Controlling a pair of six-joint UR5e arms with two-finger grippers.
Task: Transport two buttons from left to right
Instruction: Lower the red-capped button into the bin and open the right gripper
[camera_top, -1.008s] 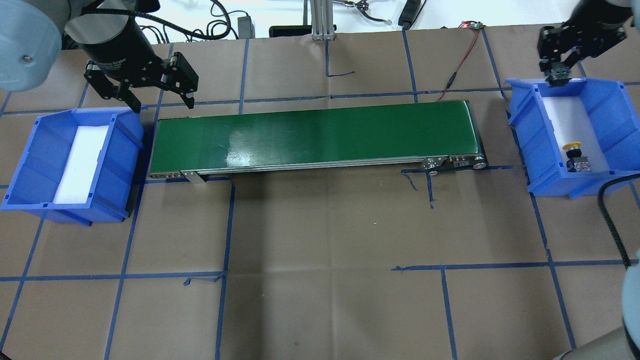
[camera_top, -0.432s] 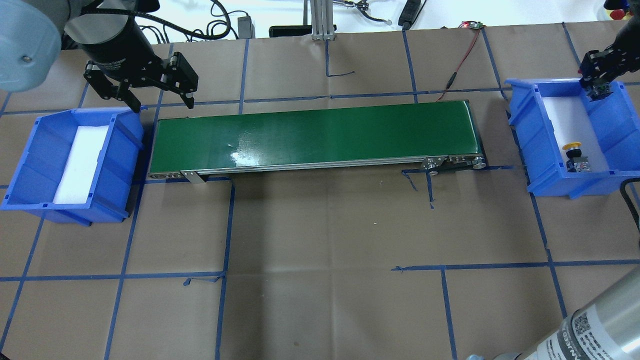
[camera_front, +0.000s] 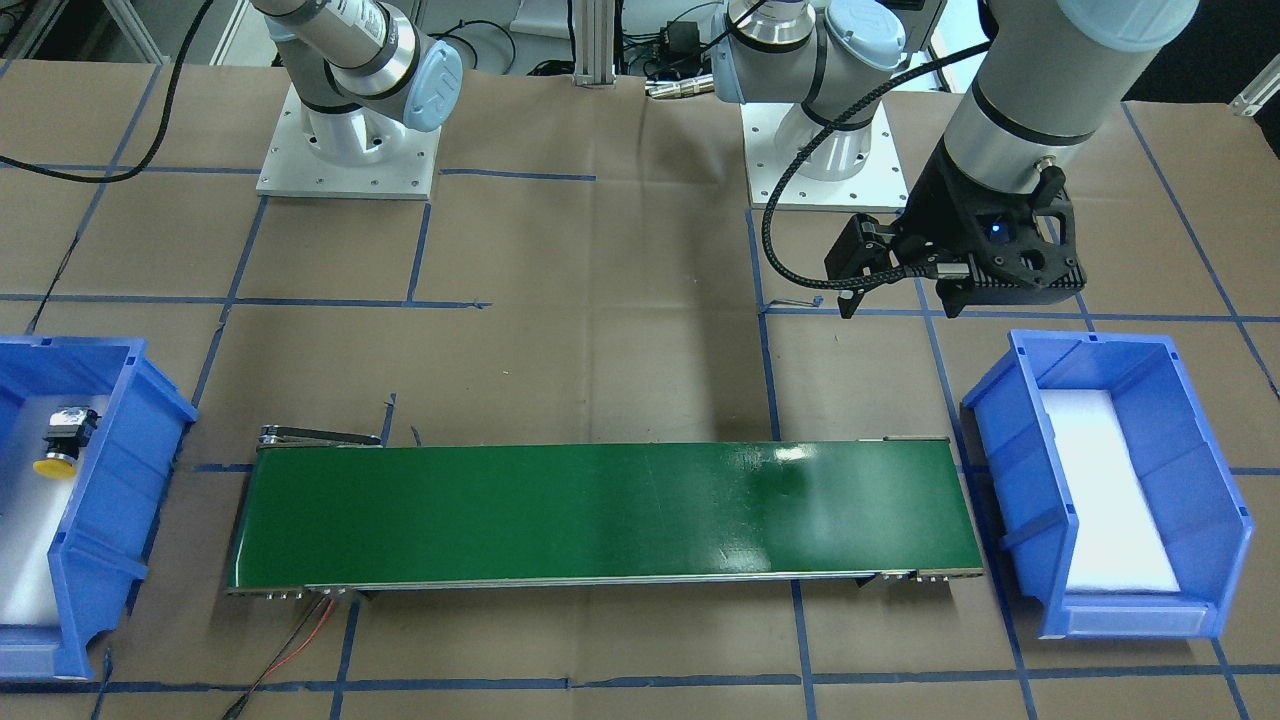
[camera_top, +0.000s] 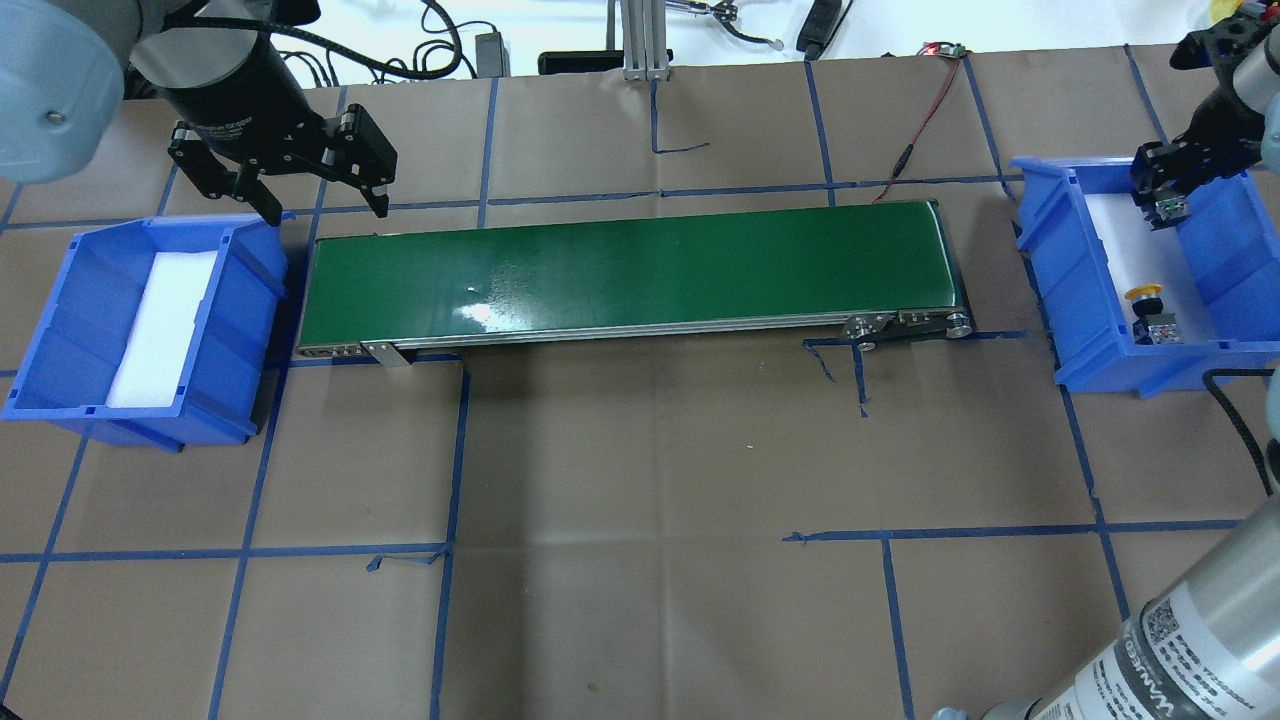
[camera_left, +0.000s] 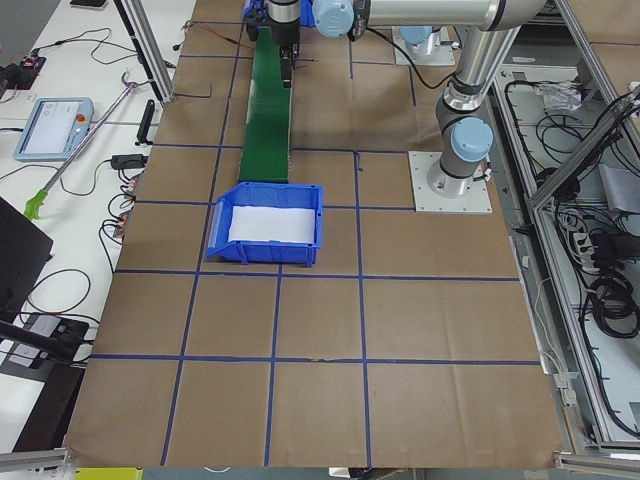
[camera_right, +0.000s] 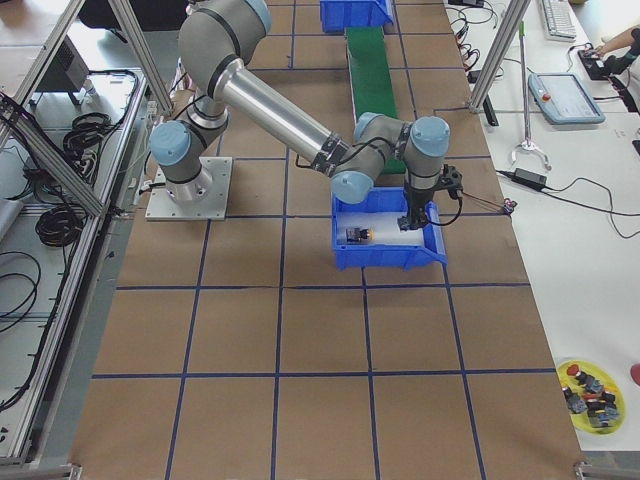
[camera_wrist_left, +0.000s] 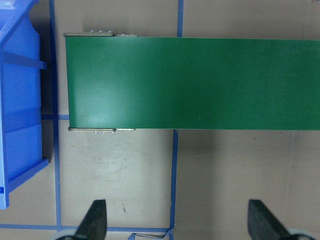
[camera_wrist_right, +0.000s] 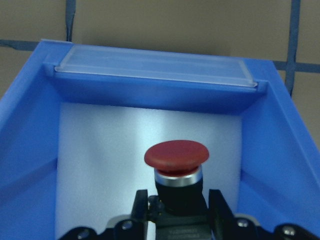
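Note:
The red-capped button (camera_wrist_right: 176, 159) sits between the fingers of my right gripper (camera_wrist_right: 177, 200), which is shut on its black body. The gripper (camera_top: 1163, 196) hangs over the far half of the right blue bin (camera_top: 1060, 290). The yellow-capped button (camera_top: 1143, 293) lies on the white foam at the near end of that bin, and it also shows in the front-facing view (camera_front: 60, 445). My left gripper (camera_top: 326, 212) is open and empty, behind the gap between the left blue bin (camera_top: 60, 330) and the conveyor.
A green conveyor belt (camera_top: 630, 265) runs between the two bins. The left bin holds only white foam (camera_top: 160, 325). A red-black wire (camera_top: 915, 140) lies behind the belt's right end. A yellow dish of spare parts (camera_right: 590, 385) is at the table corner.
My right gripper, with the button, swung from the bin's back left corner to the right, then came back over the bin's far half. The left arm has not moved.

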